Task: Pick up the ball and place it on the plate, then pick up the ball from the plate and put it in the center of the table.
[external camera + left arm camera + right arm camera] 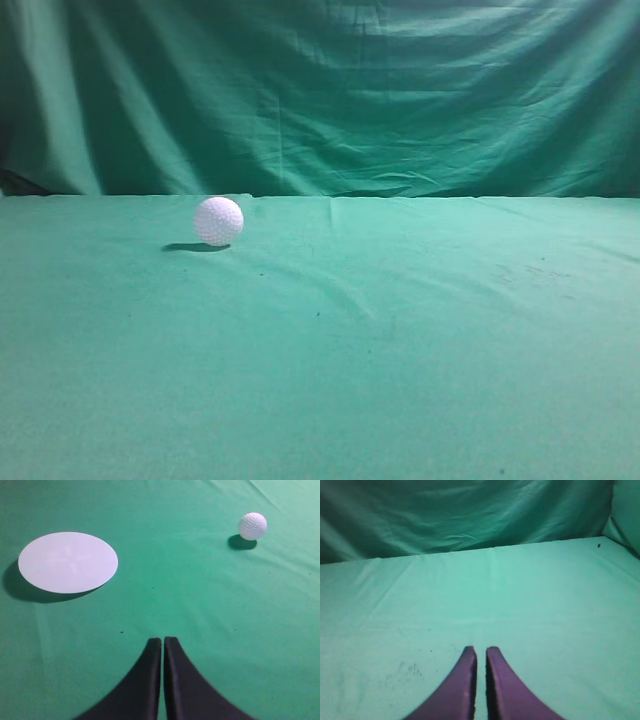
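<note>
Left hand (163, 641) closed, ball (252, 526) apart.

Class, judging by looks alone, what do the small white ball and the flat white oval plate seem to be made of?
Small white ball: probably hard plastic, matte, with a dimpled golf-ball surface. Flat white oval plate: possibly paper or thin plastic, smooth and rimless; unclear which.

Staged lab tabletop: teal cloth table (400, 380); draped green backdrop (350, 90)
</note>
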{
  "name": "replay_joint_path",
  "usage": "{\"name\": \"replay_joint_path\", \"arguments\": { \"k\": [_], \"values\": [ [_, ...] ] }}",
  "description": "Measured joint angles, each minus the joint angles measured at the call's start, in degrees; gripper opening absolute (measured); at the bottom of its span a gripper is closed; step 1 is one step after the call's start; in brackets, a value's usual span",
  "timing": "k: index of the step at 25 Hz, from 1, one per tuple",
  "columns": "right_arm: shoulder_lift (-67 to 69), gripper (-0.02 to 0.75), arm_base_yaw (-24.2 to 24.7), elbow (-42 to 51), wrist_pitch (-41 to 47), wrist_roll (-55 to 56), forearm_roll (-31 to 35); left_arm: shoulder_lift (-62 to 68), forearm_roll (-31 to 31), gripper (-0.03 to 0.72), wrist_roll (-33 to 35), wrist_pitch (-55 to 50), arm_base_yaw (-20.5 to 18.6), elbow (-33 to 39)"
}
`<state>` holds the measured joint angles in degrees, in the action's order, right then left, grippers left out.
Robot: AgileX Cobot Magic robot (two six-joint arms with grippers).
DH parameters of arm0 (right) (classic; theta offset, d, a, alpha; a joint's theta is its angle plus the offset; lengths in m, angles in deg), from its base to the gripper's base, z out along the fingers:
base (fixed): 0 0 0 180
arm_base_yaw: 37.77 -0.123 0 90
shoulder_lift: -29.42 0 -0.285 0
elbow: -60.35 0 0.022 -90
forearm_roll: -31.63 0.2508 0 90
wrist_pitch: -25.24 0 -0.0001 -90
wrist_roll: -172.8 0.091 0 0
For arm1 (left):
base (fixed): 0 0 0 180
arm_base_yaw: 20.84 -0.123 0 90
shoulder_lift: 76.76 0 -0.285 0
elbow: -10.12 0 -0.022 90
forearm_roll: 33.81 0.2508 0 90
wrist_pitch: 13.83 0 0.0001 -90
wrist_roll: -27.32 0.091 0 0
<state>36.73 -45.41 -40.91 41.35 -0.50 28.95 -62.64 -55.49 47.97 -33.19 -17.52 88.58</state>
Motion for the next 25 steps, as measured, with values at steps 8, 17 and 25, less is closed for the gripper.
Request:
{"name": "replay_joint_path", "arguments": {
  "k": [8,17,25],
  "values": [
    [-0.1,0.057,0.1,0.1,6.7,-3.0,0.0,0.0,0.0,0.000,0.0,0.0,0.0,0.0],
    [-0.1,0.057,0.1,0.1,6.7,-3.3,0.0,0.0,0.0,0.000,0.0,0.0,0.0,0.0],
    [-0.1,0.057,0.1,0.1,6.7,-3.5,0.0,0.0,0.0,0.000,0.0,0.0,0.0,0.0]
  ]
}}
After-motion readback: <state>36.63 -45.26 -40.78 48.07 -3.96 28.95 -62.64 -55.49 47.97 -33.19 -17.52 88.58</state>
